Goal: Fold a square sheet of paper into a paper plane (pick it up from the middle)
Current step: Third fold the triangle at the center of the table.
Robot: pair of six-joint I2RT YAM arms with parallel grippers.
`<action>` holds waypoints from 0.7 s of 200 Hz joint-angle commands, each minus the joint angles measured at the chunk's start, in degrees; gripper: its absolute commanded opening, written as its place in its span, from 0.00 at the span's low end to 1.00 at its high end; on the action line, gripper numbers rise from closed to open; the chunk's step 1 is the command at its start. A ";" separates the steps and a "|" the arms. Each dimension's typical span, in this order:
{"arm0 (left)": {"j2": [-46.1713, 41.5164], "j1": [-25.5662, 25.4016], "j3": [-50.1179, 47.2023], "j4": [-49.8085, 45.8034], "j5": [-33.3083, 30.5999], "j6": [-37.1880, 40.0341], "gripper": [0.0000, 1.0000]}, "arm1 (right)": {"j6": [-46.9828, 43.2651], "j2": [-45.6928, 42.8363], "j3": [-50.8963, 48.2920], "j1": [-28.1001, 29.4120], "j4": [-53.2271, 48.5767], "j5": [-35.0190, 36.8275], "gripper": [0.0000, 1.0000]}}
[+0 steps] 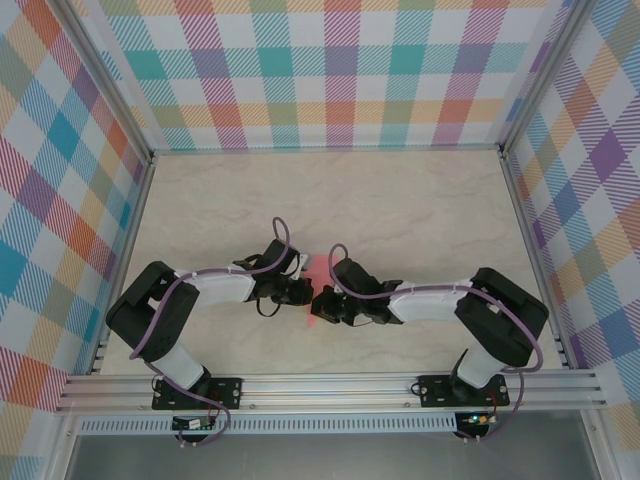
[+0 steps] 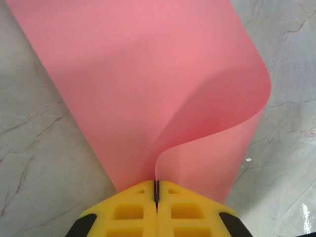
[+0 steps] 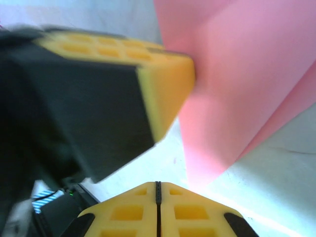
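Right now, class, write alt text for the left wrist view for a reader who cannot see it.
The left end effector, yellow-fingered, is shut on the near edge of salmon-pink paper that bends into a loose curl on the right. A pale marbled table shows on both sides.

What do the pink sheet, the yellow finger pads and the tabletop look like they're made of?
Pink paper: thin matte paper, judging by its smooth, soft curl. Yellow finger pads: probably moulded plastic or rubber, matte, with recessed pockets. Table: glossy marble-look surface, pale with brown veins and a glare spot; real stone or laminate, cannot tell.
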 commanded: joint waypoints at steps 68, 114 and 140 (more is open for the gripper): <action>2.17 0.41 -0.14 -5.75 -1.75 1.31 0.03 | -2.05 5.50 0.89 -6.30 6.20 -5.22 0.07; 2.37 0.42 0.03 -5.92 -1.40 1.52 0.03 | -2.48 7.86 1.19 -6.34 5.58 -4.45 0.08; 2.46 0.41 0.03 -6.10 -1.48 1.74 0.04 | -2.40 9.06 0.22 -6.31 5.45 -3.52 0.08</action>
